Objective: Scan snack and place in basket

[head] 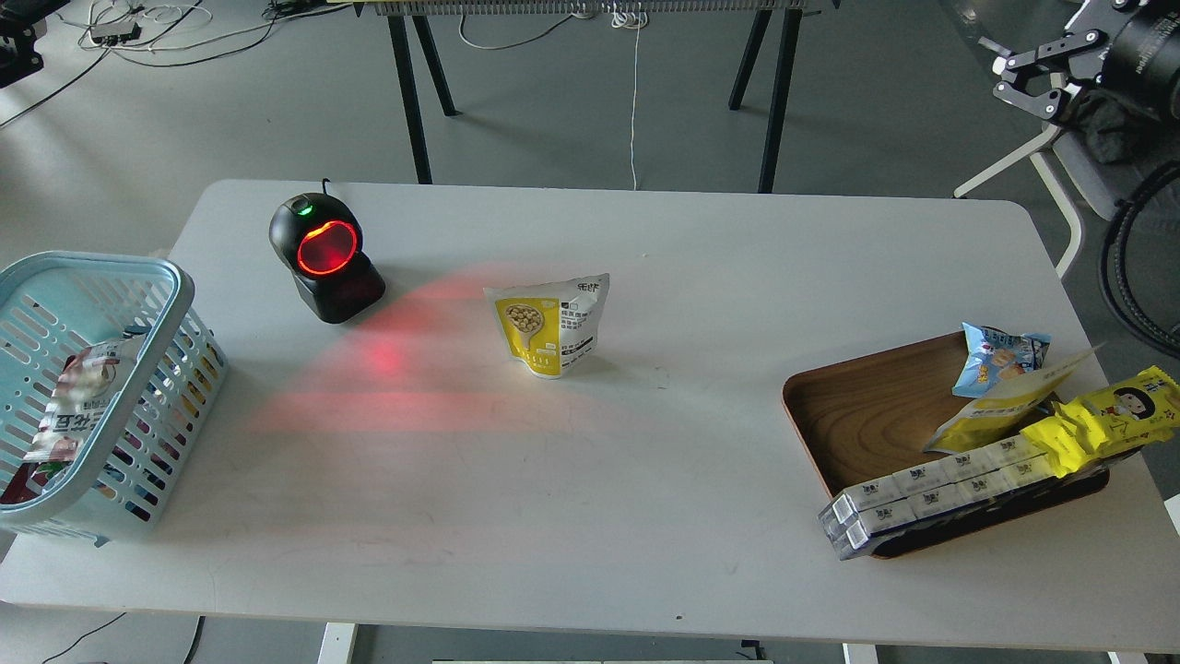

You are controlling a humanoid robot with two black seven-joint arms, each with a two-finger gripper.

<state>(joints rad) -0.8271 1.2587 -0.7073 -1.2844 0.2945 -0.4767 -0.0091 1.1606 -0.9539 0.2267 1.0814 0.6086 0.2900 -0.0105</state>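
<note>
I have one view only, from the head, set high and tilted forward and down. It takes in the whole bench from moderate range, with floor and bench legs beyond its far edge.

Your robot's right tool shows at the upper right: two slim black linked fingers with pale metal pivots, a gap between them, mounted on a thick black cylindrical wrist housing with a line of small white lettering, too small to read. Below that, glossy black cables loop down along the right edge. Of the left arm you get only a dark black block at the upper left edge, its details unclear.
</note>
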